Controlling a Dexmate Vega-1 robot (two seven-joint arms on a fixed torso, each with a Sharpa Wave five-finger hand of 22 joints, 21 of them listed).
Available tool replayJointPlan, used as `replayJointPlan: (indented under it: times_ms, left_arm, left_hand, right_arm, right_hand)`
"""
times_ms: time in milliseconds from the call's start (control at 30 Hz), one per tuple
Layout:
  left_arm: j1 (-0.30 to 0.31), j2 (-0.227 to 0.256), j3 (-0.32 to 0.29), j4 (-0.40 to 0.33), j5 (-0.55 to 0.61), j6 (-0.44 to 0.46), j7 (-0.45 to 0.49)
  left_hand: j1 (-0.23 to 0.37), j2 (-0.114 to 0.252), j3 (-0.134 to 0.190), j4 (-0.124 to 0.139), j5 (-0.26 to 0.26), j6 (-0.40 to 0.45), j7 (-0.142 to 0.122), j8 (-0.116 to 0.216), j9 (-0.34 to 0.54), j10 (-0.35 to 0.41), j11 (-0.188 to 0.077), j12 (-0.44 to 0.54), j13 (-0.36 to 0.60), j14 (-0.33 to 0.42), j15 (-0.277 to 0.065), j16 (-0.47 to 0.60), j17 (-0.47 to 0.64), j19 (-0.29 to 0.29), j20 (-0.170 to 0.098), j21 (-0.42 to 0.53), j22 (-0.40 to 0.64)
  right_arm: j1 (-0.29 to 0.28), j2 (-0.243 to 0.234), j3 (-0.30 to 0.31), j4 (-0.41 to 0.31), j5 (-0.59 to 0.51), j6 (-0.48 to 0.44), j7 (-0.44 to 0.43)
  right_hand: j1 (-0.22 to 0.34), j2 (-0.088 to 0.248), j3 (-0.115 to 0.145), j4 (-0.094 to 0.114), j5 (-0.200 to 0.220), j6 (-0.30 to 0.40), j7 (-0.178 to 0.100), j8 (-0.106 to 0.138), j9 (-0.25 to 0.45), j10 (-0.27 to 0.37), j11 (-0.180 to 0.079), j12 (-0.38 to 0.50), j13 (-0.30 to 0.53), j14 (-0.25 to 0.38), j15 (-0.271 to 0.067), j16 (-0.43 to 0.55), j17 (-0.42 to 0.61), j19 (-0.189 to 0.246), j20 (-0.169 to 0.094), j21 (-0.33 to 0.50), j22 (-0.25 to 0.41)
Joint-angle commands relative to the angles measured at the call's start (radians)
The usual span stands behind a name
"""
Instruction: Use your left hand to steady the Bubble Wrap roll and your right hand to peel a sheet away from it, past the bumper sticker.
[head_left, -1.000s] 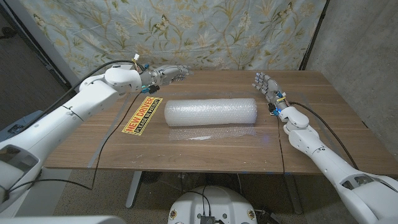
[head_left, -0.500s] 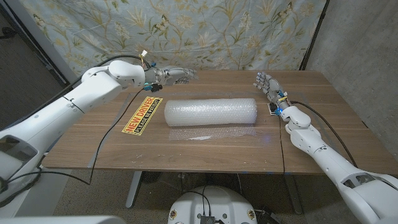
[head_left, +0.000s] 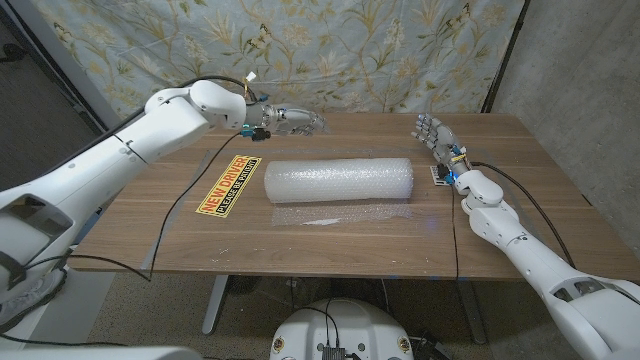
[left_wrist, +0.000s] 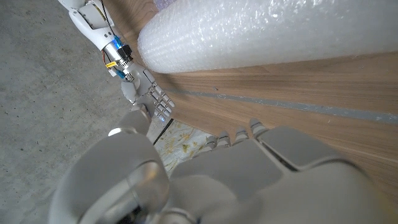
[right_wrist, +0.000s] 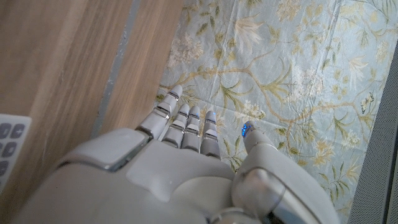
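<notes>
Two hands are up over the far half of the wooden table, and I have neither one on anything. My left hand hangs above the far edge, behind the left end of the Bubble Wrap roll, fingers stretched out and apart with nothing between them; from the head camera it is clear of the roll. My right hand stands off the roll's right end, toward the far right corner, fingers straight and slightly spread, holding nothing. On my right wrist camera those fingers reach out over the table edge toward the floral cloth backdrop. The roll lies on its side across the middle of the table, long axis running left to right, and a loose sheet of the wrap is spread flat on the wood just in front of it, toward me. On the left wrist camera the roll shows as a thick cylinder resting on the wood, and my right hand shows past its end. The bumper sticker, yellow with red and black lettering, lies flat and slanted just beside the roll's left end, near it but not touching as far as I can tell. A small white keypad with grey keys lies on the table by my right wrist.
</notes>
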Motion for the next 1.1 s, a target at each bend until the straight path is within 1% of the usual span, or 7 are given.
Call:
replayJointPlan:
  times_ms: [33,267,400,500,733,933,1100]
  left_arm:
    - [-0.107,0.017,0.093,-0.037,0.034,0.067,-0.046]
    - [-0.162,0.004,0.139,-0.008,0.058,0.098,-0.094]
    - [-0.208,-0.024,0.177,0.04,0.063,0.099,-0.151]
    - [-0.23,-0.042,0.199,0.063,0.076,0.087,-0.166]
    - [-0.296,-0.089,0.252,0.129,0.096,0.078,-0.225]
    - [-0.339,-0.128,0.292,0.185,0.105,0.058,-0.268]
    - [-0.369,-0.149,0.324,0.208,0.118,0.054,-0.295]
  left_hand:
    - [0.029,0.0,0.004,-0.005,-0.003,-0.024,0.016,0.012,0.002,-0.047,0.014,0.01,0.004,-0.06,0.006,0.007,0.003,0.0,0.012,0.007,0.003]
    - [0.053,0.003,0.008,-0.005,-0.001,-0.023,0.023,0.013,0.002,-0.045,0.022,0.015,0.007,-0.057,0.007,0.009,0.004,-0.005,0.018,0.008,0.003]
    - [0.072,0.001,0.009,-0.004,-0.001,-0.027,0.026,0.012,0.003,-0.058,0.027,0.013,0.01,-0.062,0.009,0.008,0.005,-0.019,0.017,0.005,0.004]
    - [0.095,-0.004,0.006,-0.003,-0.003,-0.045,0.026,0.007,0.004,-0.08,0.031,0.009,0.013,-0.076,0.011,0.005,0.006,-0.035,0.02,0.005,0.005]
    - [0.118,-0.011,-0.001,0.0,-0.006,-0.063,0.027,0.005,0.005,-0.094,0.035,0.01,0.016,-0.09,0.011,0.004,0.007,-0.05,0.023,0.006,0.007]
    - [0.141,-0.016,-0.009,0.002,-0.007,-0.083,0.026,0.004,0.005,-0.109,0.04,0.011,0.019,-0.103,0.012,0.005,0.008,-0.061,0.027,0.008,0.008]
    - [0.164,-0.022,-0.02,0.005,-0.01,-0.1,0.026,0.005,0.006,-0.12,0.042,0.014,0.023,-0.115,0.013,0.006,0.009,-0.074,0.029,0.011,0.009]
  right_arm:
    - [-0.009,-0.004,0.006,-0.01,0.004,-0.001,-0.015]
    - [0.0,-0.001,0.007,-0.002,0.003,0.0,-0.018]
    - [0.009,0.006,0.008,0.008,0.004,0.006,-0.016]
    - [0.016,0.011,0.008,0.016,0.006,0.009,-0.014]
    - [0.023,0.018,0.012,0.028,0.01,0.019,-0.016]
    - [0.021,0.02,0.017,0.031,0.013,0.021,-0.022]
    - [0.018,0.022,0.022,0.033,0.017,0.025,-0.027]
  right_hand:
    - [0.013,-0.001,-0.001,-0.005,0.001,-0.01,0.0,-0.002,0.005,-0.002,-0.002,-0.001,0.005,-0.006,0.002,-0.001,0.004,-0.004,0.0,0.0,0.003]
    - [0.012,0.0,-0.002,-0.006,0.001,-0.015,0.002,-0.002,0.005,-0.007,0.0,-0.002,0.005,-0.01,0.003,-0.002,0.004,-0.005,0.0,0.0,0.003]
    - [0.012,0.0,-0.002,-0.006,0.001,-0.018,0.003,-0.003,0.005,-0.012,0.0,-0.003,0.005,-0.01,0.004,-0.001,0.004,-0.006,0.001,0.0,0.003]
    - [0.012,0.0,-0.003,-0.006,0.001,-0.019,0.005,-0.003,0.005,-0.015,0.0,-0.004,0.005,-0.011,0.005,-0.002,0.004,-0.007,0.002,0.0,0.003]
    - [0.011,0.0,-0.003,-0.007,0.001,-0.026,0.006,-0.004,0.005,-0.022,0.0,-0.005,0.005,-0.013,0.007,-0.002,0.005,-0.009,0.003,-0.001,0.003]
    - [0.011,0.0,-0.004,-0.007,0.001,-0.029,0.006,-0.004,0.005,-0.024,0.001,-0.004,0.005,-0.014,0.008,-0.002,0.005,-0.01,0.003,-0.001,0.003]
    - [0.011,0.001,-0.004,-0.008,0.001,-0.032,0.006,-0.004,0.005,-0.029,0.001,-0.005,0.005,-0.017,0.009,-0.003,0.005,-0.013,0.004,-0.001,0.003]
